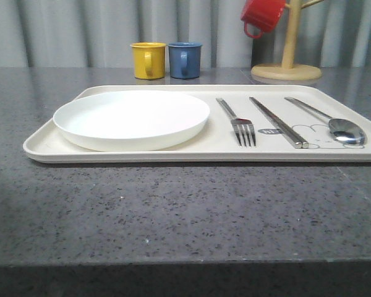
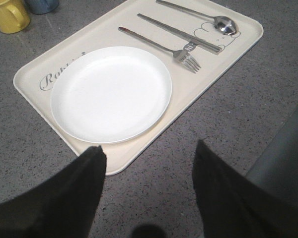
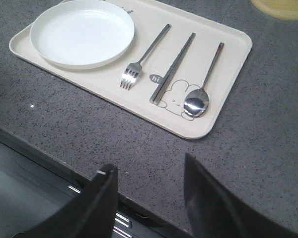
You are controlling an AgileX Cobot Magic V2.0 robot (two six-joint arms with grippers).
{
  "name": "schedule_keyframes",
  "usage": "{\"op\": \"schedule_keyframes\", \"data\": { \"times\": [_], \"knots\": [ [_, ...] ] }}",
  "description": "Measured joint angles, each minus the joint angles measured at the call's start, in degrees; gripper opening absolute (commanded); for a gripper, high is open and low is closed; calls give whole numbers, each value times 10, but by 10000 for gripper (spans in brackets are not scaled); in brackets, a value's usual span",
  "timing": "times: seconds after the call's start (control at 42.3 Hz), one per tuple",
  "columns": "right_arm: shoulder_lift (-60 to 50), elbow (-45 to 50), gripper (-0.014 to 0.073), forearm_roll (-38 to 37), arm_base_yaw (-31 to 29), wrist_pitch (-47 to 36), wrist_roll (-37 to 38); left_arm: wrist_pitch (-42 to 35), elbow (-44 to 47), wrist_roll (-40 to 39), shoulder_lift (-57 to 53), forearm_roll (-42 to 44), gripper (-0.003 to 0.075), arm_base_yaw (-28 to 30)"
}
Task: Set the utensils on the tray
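Both grippers, left [image 2: 149,163] and right [image 3: 150,173], hover spread and empty off the tray's [image 1: 49,148] near edge; it carries plate [image 1: 131,119], fork [image 1: 237,121], chopsticks [image 1: 277,122], spoon [image 1: 331,121]

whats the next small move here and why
Probably none beyond keeping both arms back: the plate, fork, chopsticks and spoon already lie on the tray, and the left pincer and right pincer are open and empty.
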Motion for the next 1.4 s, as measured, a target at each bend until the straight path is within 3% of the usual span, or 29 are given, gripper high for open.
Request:
{"op": "schedule_keyframes", "data": {
  "times": [0.118,0.284,0.355,0.426,1.207,1.301,1.396],
  "knots": [
    [0,0,194,0,0,0,4,0,0,0,0,0,334,0],
    [0,0,-22,0,0,0,5,0,0,0,0,0,123,0],
    [0,0,-72,0,0,0,7,0,0,0,0,0,41,0],
    [0,0,-67,0,0,0,7,0,0,0,0,0,-20,0],
    [0,0,-67,1,0,-8,8,-1,2,0,-9,10,-20,2],
    [0,0,-67,1,0,-8,8,-9,21,0,-35,11,-20,32],
    [0,0,-67,1,0,-8,8,-69,62,0,-79,10,-20,91]
  ]
}}
